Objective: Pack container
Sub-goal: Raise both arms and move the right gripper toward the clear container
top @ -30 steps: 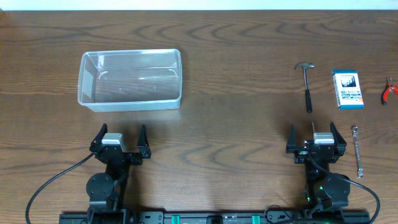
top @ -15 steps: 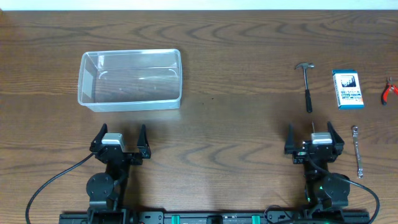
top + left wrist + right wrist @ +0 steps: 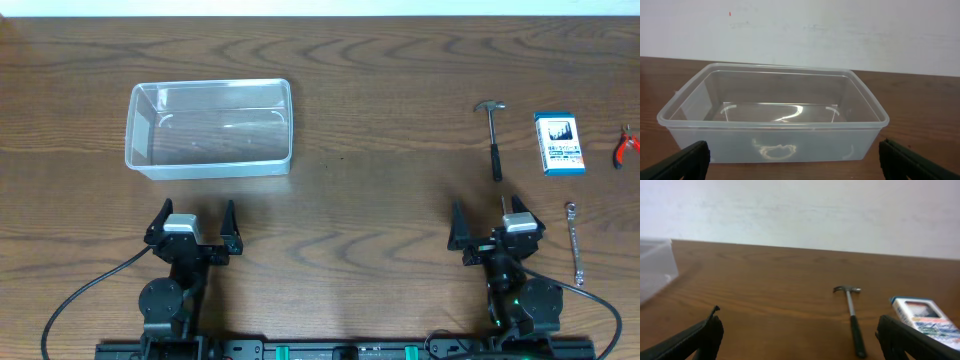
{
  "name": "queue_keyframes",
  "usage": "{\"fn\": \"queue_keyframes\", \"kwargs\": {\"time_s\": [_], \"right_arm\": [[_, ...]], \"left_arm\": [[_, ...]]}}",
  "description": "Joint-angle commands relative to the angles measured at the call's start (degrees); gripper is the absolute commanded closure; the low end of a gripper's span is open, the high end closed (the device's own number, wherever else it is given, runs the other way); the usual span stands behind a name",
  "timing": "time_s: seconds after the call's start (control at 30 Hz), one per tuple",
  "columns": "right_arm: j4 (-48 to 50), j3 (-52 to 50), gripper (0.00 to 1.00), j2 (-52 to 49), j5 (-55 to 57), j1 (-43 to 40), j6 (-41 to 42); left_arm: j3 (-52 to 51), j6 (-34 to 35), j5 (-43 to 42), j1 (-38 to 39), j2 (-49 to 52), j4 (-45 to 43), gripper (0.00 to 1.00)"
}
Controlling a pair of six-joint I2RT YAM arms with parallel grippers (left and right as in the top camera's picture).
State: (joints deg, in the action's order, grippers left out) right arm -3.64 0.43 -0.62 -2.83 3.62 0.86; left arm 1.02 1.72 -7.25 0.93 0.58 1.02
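Note:
The container [image 3: 208, 168], a clear shallow bin, stands empty at the back left of the table. My left gripper [image 3: 196, 213] is just in front of it, open, with nothing between its fingers. In the left wrist view the container [image 3: 730, 142] fills the frame ahead of the open left gripper [image 3: 792, 161]. My right gripper [image 3: 488, 214] is at the front right, open and holding nothing. A small hammer [image 3: 493, 140] lies beyond it. In the right wrist view the hammer [image 3: 854, 320] lies ahead and to the right of the open right gripper [image 3: 800, 341].
A blue-and-white box [image 3: 559, 143] lies right of the hammer, red-handled pliers [image 3: 626, 146] lie at the far right edge, and a slim wrench [image 3: 574, 243] lies right of my right gripper. The right wrist view also shows the box [image 3: 925, 320] and the container's corner [image 3: 655, 265].
My right gripper has swung a little to the left, still open. The left arm and every object have stayed put.

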Motion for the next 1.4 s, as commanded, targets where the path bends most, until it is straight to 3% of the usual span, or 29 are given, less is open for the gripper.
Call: {"fn": "queue_keyframes", "kwargs": {"time_s": [0.0,0.13,0.33,0.6,0.7,0.87,1.03,1.13,1.23,1.37], "right_arm": [[0.0,-0.1,0.01,0.2,-0.7,0.5,7.5],[0.7,-0.1,0.01,0.2,-7.3,0.5,14.0],[2.4,-0.1,0.01,0.1,-25.3,0.5,15.2],[7.5,8.0,0.01,-2.4,-19.6,0.5,12.1],[3.7,16.8,0.01,-9.5,-19.6,0.5,6.5],[-6.4,34.4,0.01,-27.7,-18.2,0.5,2.7],[-22.4,57.3,0.01,-47.3,-23.6,0.5,4.0],[-33.6,69.0,0.01,-56.0,-32.2,0.5,3.8],[-41.8,74.6,0.01,-61.5,-32.6,0.5,3.9],[-40.4,74.9,0.01,-65.9,-32.6,0.6,5.2]], "left_arm": [[-0.8,0.5,-0.6,0.1,-0.3,1.8,0.02],[-0.8,0.5,-0.6,0.1,-0.3,1.7,0.02],[-0.8,0.9,-4.6,0.1,-0.3,-2.6,0.02],[3.4,4.6,-0.8,-0.3,0.0,-1.2,0.02],[11.6,3.4,5.4,-2.5,2.4,6.9,0.02],[29.4,-1.7,4.1,-7.9,14.1,20.5,0.02],[53.2,-4.2,-5.2,-11.3,31.8,32.1,0.02],[68.8,-10.9,-16.3,-12.0,43.6,43.9,0.02],[75.8,-11.5,-18.3,-12.0,51.7,47.9,0.02],[77.2,-11.1,-17.9,-12.0,58.9,49.3,0.02]]}}
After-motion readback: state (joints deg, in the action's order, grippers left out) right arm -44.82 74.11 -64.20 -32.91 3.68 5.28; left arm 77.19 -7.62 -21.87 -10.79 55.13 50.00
